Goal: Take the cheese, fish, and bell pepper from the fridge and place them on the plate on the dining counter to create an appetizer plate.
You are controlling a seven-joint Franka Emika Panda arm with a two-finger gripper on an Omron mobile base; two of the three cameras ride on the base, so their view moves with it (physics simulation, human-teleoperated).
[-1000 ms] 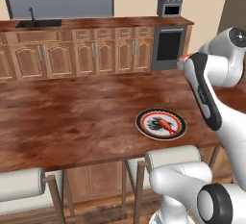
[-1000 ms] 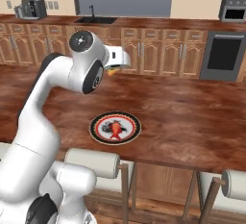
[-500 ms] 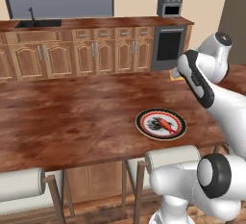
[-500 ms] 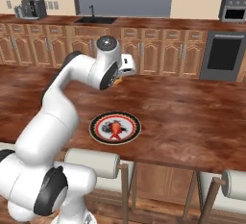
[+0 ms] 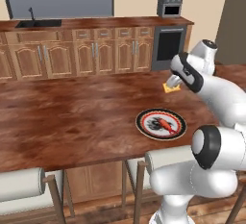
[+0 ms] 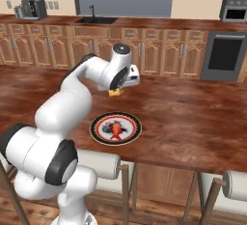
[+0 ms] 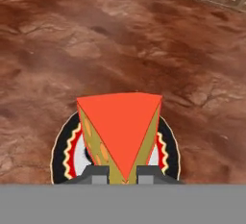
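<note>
The two dark fingertips [image 7: 100, 172] were clamped on the narrow end of the cheese [image 7: 120, 131], a wedge with an orange-red top face and yellow, spotted sides, which pointed toward the hand. In the left base view the gripper [image 5: 174, 84] held the cheese [image 5: 171, 88] above the dining counter [image 5: 72, 117], on the far side of the plate [image 5: 161, 124] and clear of it. From the right base view the gripper [image 6: 117, 90] with the cheese [image 6: 115, 92] hung likewise over the dining counter [image 6: 193, 118], farther back than the plate [image 6: 116, 128].

In the hand view the plate [image 7: 61, 151] showed under the wedge, its dark rim and red-and-white zigzag band curving out on both sides of the cheese.

The fish [image 5: 165, 122] lay on the patterned centre of the plate, a slim red-orange body set at a slant; the right base view showed the fish [image 6: 116, 129] in the middle of the plate too.

Beyond the counter ran a row of wooden wall cabinets [image 6: 58, 50] with a sink [image 6: 95, 20], an oven [image 6: 219, 57] at the right end and a microwave [image 6: 234, 8] on top. A white-cushioned stool [image 5: 21, 189] stood at the near edge of the counter.
</note>
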